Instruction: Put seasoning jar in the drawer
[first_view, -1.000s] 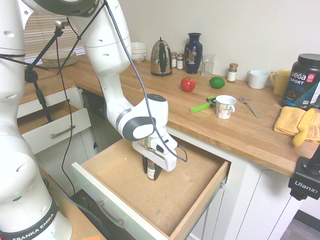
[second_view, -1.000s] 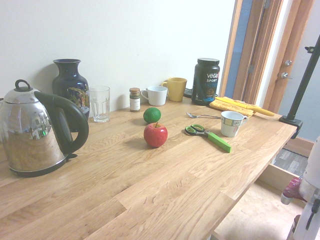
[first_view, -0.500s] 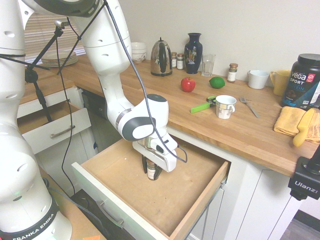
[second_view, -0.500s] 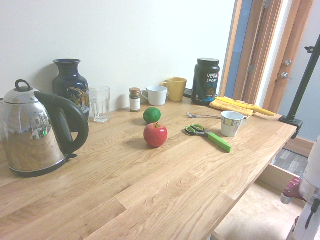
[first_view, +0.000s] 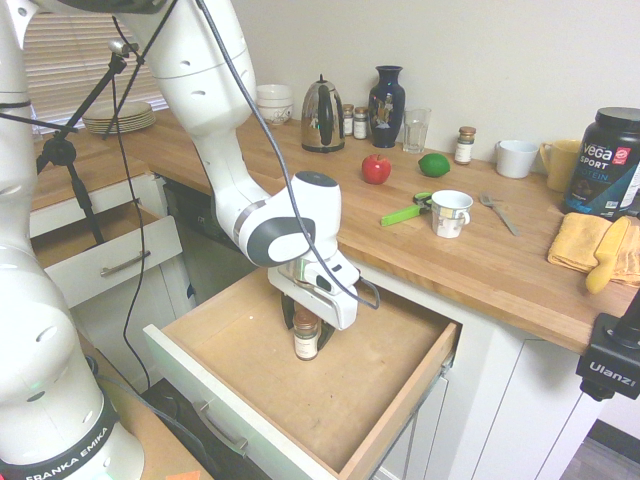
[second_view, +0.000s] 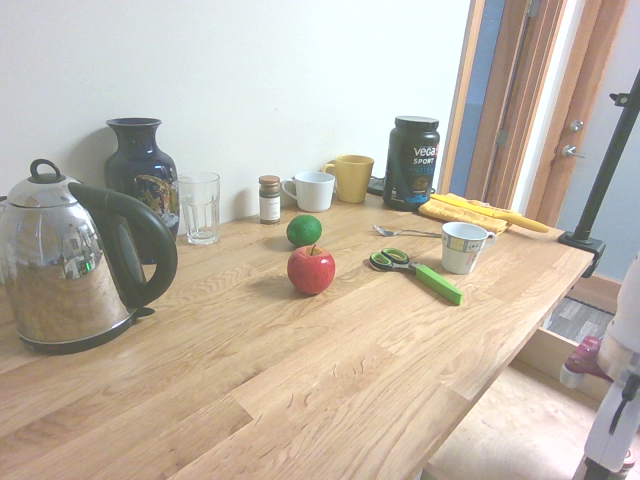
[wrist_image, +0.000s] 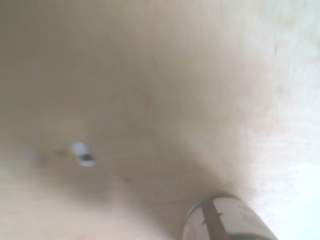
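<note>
In the lower middle of the frame, the seasoning jar (first_view: 306, 346) is standing in the drawer (first_view: 225, 391). The fingers (first_view: 307, 326) are sitting wide open around it, letting go; next, they need lifting straight up.

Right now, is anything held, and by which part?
Nothing is held: the gripper is open around the seasoning jar, which stands upright on the floor of the drawer.
</note>
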